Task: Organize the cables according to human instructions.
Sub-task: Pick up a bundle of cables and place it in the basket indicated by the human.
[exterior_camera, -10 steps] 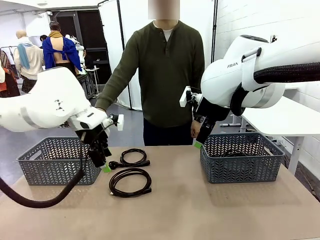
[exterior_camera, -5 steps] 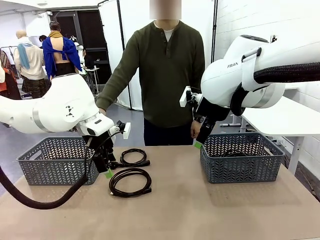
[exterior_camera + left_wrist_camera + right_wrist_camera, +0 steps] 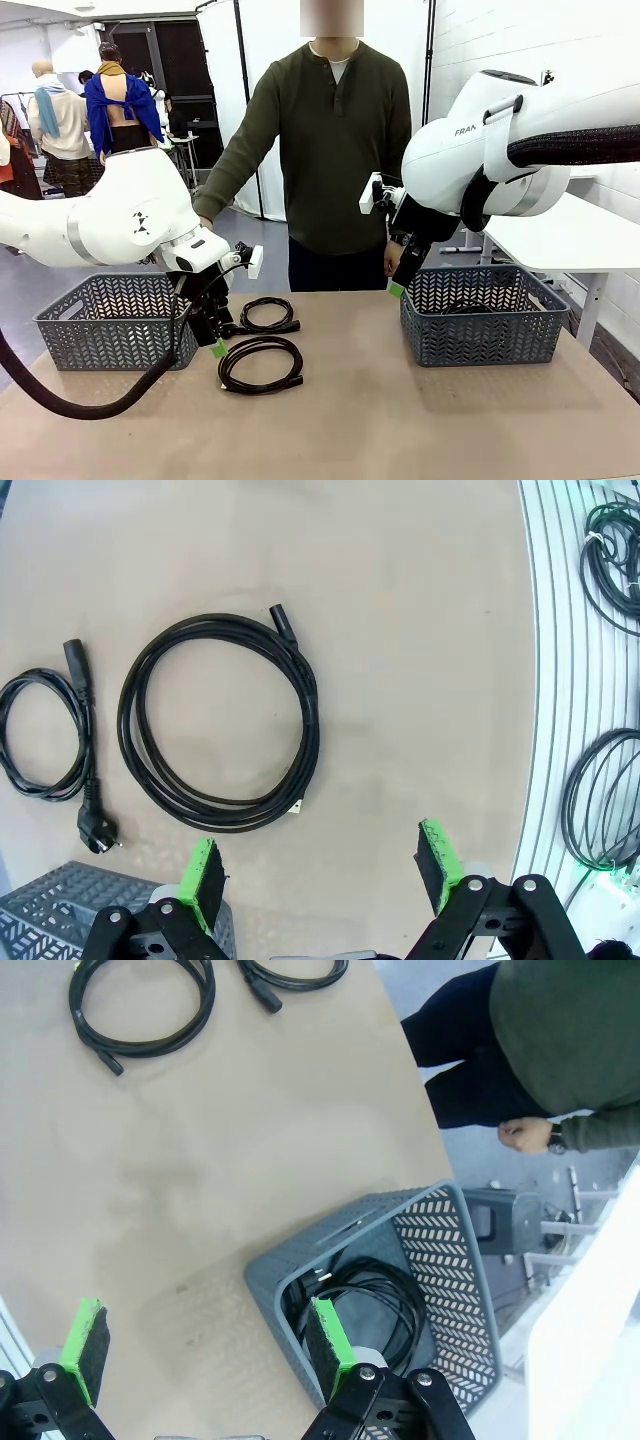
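Observation:
Two cables lie coiled on the tan table: a larger coil (image 3: 299,362) (image 3: 310,720) (image 3: 150,1050) and, behind it, a smaller coil (image 3: 268,299) (image 3: 84,740) (image 3: 290,984) with its plug pointing left. My left gripper (image 3: 214,340) (image 3: 318,855) hangs open just left of both coils, touching neither, with the larger coil ahead of its fingers. My right gripper (image 3: 400,283) (image 3: 205,1335) is open and empty, up over the left rim of the right basket (image 3: 480,345) (image 3: 455,1260). Another coiled cable (image 3: 385,1285) rests inside that basket.
A grey basket (image 3: 110,335) (image 3: 50,910) stands at the table's left, right beside my left gripper. A person stands at the far edge, one hand (image 3: 390,258) (image 3: 520,1135) hanging near the right basket. Past the table edge, more cables (image 3: 600,800) lie on a striped surface.
My left arm has swung right and down, bringing its gripper closer to the two coils; in the last half second it barely moved. The right arm and the coils stayed put.

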Robot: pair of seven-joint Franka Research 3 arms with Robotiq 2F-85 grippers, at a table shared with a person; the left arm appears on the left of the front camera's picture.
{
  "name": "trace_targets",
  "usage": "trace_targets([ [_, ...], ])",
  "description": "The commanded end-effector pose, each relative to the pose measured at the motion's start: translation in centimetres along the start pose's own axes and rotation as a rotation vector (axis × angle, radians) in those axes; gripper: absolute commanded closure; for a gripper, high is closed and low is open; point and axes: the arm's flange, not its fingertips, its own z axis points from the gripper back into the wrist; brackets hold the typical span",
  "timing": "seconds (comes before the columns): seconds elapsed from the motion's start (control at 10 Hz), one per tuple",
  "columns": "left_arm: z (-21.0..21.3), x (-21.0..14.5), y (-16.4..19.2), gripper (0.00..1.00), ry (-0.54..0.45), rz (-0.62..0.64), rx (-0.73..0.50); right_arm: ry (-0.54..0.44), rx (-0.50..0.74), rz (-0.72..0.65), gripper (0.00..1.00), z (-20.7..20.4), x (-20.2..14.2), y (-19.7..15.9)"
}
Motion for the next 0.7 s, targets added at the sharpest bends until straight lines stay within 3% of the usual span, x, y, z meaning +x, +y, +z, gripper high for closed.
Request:
trace_targets([
  [0.0, -0.6, 0.6, 0.4, 0.00, 0.019, -0.012, -0.006, 0.001, -0.001, -0.004, 0.00, -0.1, -0.1, 0.0],
  [0.6, -5.3, 4.2, 2.3, 0.00, 0.156, -0.008, -0.015, 0.001, -0.001, -0.004, 0.00, -0.1, -0.1, 0.0],
])
